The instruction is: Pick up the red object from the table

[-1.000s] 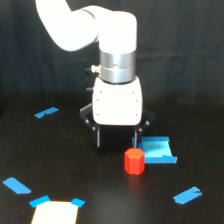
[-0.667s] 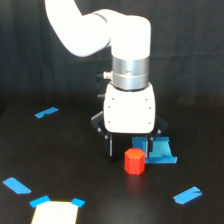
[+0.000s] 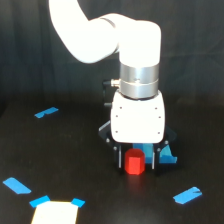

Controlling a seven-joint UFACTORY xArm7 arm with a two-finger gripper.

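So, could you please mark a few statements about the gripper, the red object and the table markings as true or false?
1. The red object sits between the two fingers of the gripper. True.
2. The red object is lifted well clear of the table. False: it appears to rest on the black surface.
3. The gripper is open, its fingers standing either side of the block. True.
4. A light-blue piece lies just behind the gripper, toward the exterior view's right. True.
5. The pale rectangular patch lies directly under the gripper. False: it sits near the bottom edge, toward the exterior view's left.
6. There are no blue tape strips on the table. False: one strip lies at the exterior view's left.
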